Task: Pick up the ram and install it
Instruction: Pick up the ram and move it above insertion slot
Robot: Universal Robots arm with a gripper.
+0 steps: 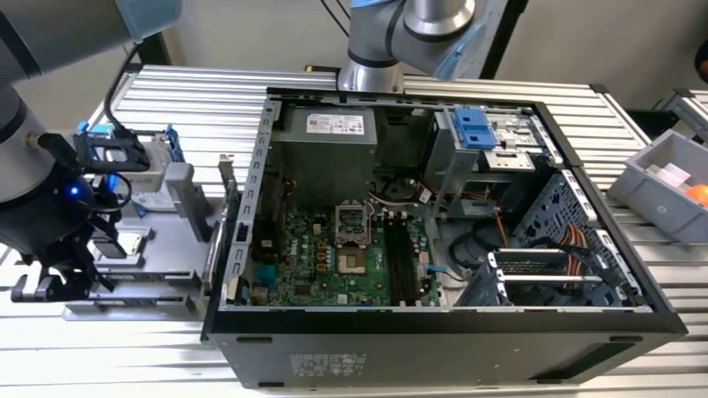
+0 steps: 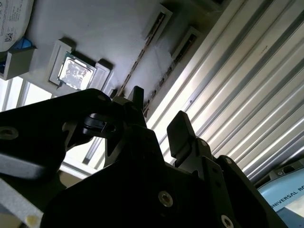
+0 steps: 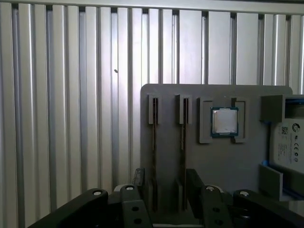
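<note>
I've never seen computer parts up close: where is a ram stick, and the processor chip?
ram stick [image 3: 154, 156], first wrist view, its thin exposed edge.
processor chip [image 3: 224, 121], first wrist view, middle of silver lid.

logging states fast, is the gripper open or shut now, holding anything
Gripper: open, holding nothing.
Ram sticks sit in the grey holder.
</note>
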